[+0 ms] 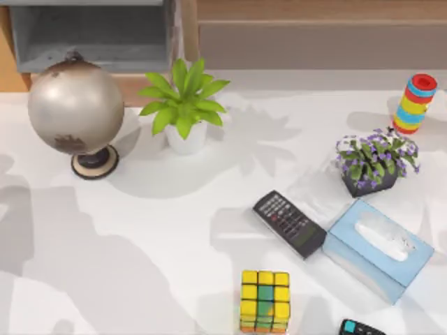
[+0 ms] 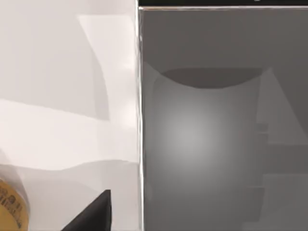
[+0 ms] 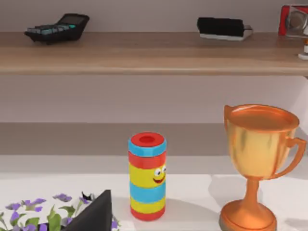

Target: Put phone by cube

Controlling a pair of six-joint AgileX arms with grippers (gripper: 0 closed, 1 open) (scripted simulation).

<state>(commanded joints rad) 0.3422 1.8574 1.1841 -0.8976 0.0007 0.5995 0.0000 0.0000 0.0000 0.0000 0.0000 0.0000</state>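
The cube (image 1: 265,301), mostly yellow with green, teal and orange tiles, sits at the table's front edge, a little right of centre. The phone is out of view. A dark piece of my left gripper (image 2: 91,216) shows in the left wrist view, before a white surface and a large grey glossy panel (image 2: 216,134). A like dark piece of my right gripper (image 3: 94,214) shows in the right wrist view, near purple flowers (image 3: 29,216). Both arms look parked off the table.
A black keypad remote (image 1: 289,223) and a light-blue tissue box (image 1: 377,249) lie right of the cube. A small black device (image 1: 360,328) is at the front edge. A globe (image 1: 75,108), green plant (image 1: 184,105), flower pot (image 1: 372,165) and striped toy (image 1: 414,103) stand behind. A trophy (image 3: 257,159) is near the toy.
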